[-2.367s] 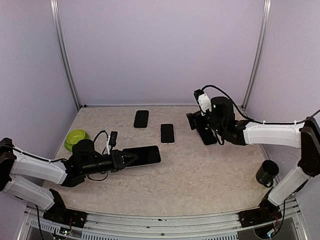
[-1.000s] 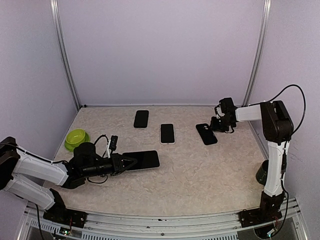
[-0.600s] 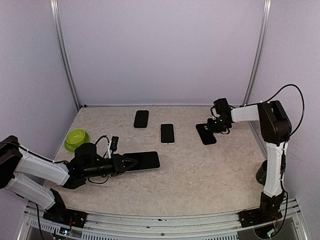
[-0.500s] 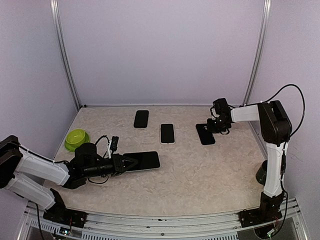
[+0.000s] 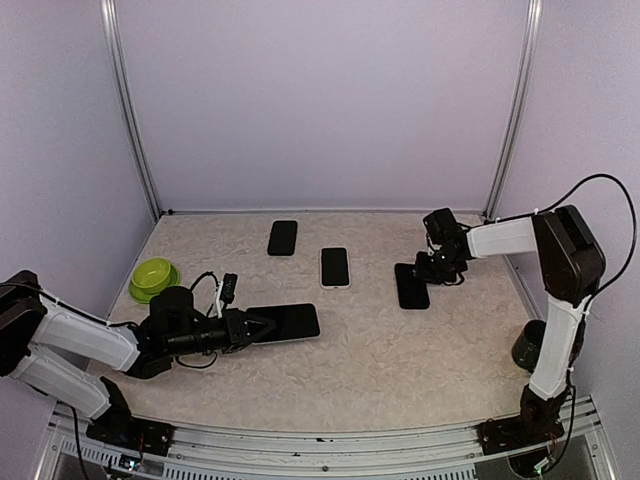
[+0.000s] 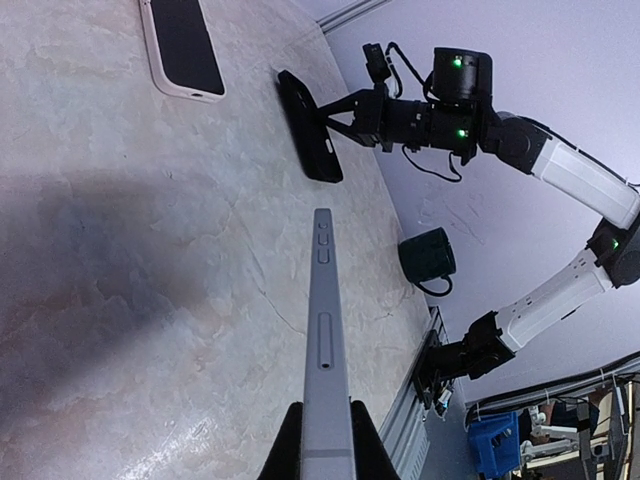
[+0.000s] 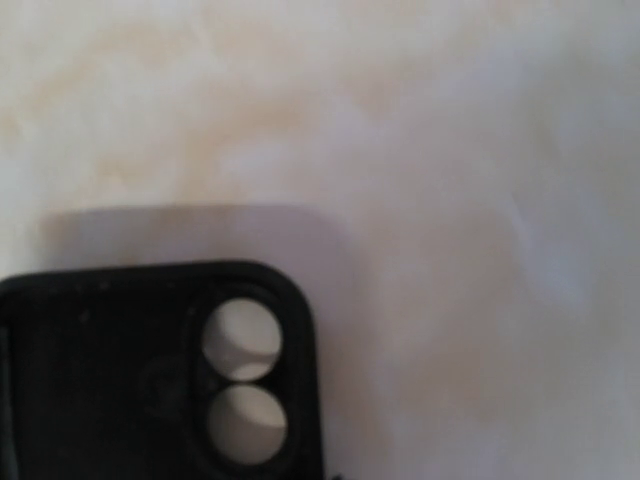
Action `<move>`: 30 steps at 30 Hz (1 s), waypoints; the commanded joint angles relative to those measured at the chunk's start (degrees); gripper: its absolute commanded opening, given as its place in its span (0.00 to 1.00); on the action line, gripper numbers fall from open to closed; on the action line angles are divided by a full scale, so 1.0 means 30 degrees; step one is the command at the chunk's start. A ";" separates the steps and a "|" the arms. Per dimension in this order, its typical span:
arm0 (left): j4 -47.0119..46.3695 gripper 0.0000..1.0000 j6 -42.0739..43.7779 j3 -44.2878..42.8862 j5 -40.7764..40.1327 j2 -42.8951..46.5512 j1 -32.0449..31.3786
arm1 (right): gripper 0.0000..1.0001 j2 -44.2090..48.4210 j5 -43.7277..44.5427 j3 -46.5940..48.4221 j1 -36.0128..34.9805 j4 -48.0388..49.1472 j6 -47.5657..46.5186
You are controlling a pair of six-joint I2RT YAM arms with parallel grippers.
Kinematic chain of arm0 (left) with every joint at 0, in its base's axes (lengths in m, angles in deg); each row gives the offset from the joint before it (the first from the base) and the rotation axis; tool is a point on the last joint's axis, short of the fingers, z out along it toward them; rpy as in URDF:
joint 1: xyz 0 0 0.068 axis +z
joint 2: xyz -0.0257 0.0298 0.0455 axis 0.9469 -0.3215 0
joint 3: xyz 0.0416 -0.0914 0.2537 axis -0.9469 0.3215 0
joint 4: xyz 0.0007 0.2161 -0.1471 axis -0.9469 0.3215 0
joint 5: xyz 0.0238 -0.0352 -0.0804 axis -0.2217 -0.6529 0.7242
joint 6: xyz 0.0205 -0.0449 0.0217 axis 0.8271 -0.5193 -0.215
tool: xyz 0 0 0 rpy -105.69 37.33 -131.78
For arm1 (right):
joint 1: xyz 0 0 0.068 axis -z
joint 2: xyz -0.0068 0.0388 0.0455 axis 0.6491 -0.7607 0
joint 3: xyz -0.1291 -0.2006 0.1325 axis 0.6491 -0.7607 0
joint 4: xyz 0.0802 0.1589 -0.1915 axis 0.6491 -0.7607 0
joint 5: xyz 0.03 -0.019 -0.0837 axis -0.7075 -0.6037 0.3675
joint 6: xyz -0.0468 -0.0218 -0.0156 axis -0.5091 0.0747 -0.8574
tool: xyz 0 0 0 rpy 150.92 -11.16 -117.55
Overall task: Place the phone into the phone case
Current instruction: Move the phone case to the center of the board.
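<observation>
There are four flat, phone-shaped things. One is a large dark phone (image 5: pixel 288 321). One is a white-rimmed phone (image 5: pixel 335 267). One is a small black slab (image 5: pixel 283 238) at the back, and whether it is a phone or a case cannot be told. One is a black case (image 5: pixel 410 288) with two round camera holes in one corner. There is one green bowl (image 5: pixel 153 273) and one dark mug (image 5: pixel 531 347). One worktop (image 5: pixel 400 370) carries them all but the large dark phone. There are two arms, each ending in one hand: the left hand (image 5: pixel 262 325) and the right hand (image 6: pixel 335 108).
</observation>
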 commanded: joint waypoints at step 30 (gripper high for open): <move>-0.2158 0.00 -0.0242 0.0326 0.0269 -0.0316 0.0647 | 0.09 0.4300 0.4915 -0.4684 -0.8068 -0.0999 1.2999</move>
